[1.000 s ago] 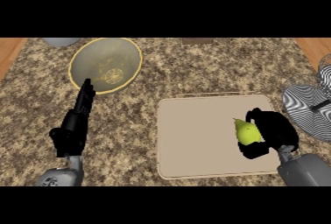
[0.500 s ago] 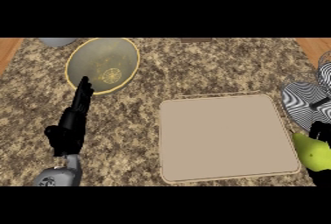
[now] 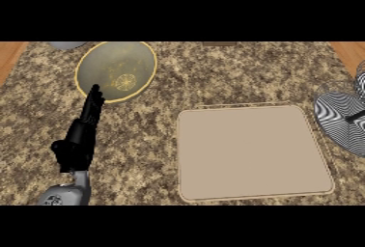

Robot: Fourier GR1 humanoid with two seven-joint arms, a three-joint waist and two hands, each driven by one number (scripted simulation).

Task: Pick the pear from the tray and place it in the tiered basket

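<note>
**Speckled counter, and no pear for you to see**

Brown-speckled stone counter (image 3: 214, 72) fills your view, with strips of wooden floor (image 3: 10, 53) at the upper corners.

Start with the pear: it shows nowhere in the frame. The beige tray (image 3: 249, 149), right of centre and running toward the lower right, shows only its bare flat bed inside a raised rim. The right hand is also out of view, so you cannot tell from here whether it holds anything. Treat the fruit's whereabouts as unknown until it comes into view.

At the right edge, just beside the tray, you see part of the tiered basket (image 3: 342, 120), its bowl striped black and white. It is cut off by the frame. That closeness suits the job, since it makes for a short carry from tray to basket.

Further out, the left hand (image 3: 84, 128) rests at the left of the frame with fingers straight, holding nothing and pointing up and slightly to the right. It lies well apart from the tray and basket, so it seems parked to keep that side free.

Its fingertips reach the lower rim of a yellow-edged plate (image 3: 107, 60) in the upper left. You cannot tell whether they touch it. A grey object (image 3: 68, 45) peeks in just above the plate.
</note>
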